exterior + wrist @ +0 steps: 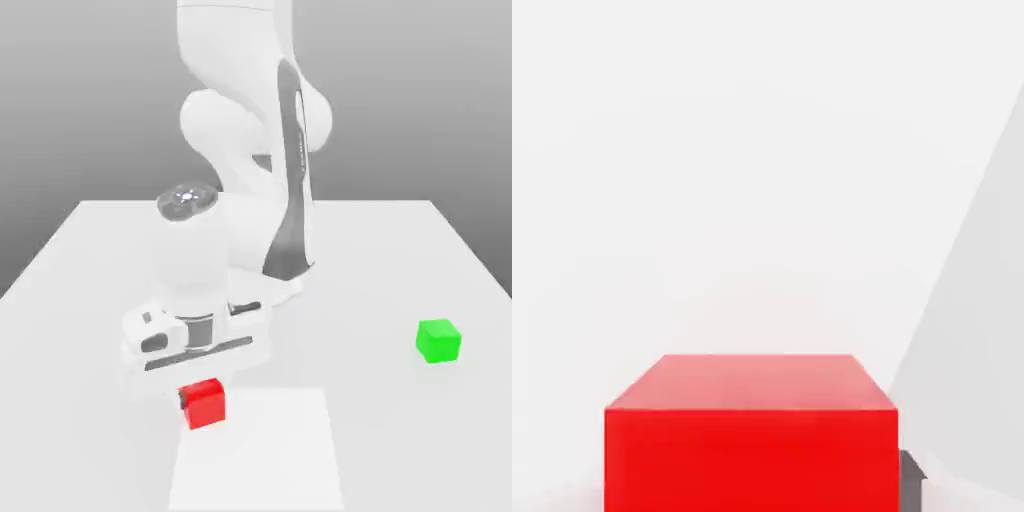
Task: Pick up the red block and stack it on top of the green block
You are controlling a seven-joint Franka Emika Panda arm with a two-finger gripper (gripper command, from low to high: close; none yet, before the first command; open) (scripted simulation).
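Inspecting the exterior view, the arm was found bent low over the white table (90,250), with the gripper (200,392) set down directly upon the red block (204,403); the block stood on the table near the front, toward the exterior view's left, at the edge of a paler square patch (260,450) on the surface. The hand view showed the red block (750,435) close under the camera, square-on and level, with 1 dark finger (911,472) just visible at its side. The jaws were only part-closed, about the block's width apart, and were judged to be clamped on the block; actual contact at both faces could not be confirmed, the fingers being largely hidden by the block and the hand body, so the hold is probable rather than proven.

The green block (439,340) stood alone toward the exterior view's right, well apart from the red one, with nothing on it.

Step in hand, by judgement: the grasp, at the close of the pick; the lift was not yet made. The next move would call for a straight rise clear of the table, a carry across to the green block, squaring above it, and a gentle lowering before release; a slack grip or skewed placement risked a topple.
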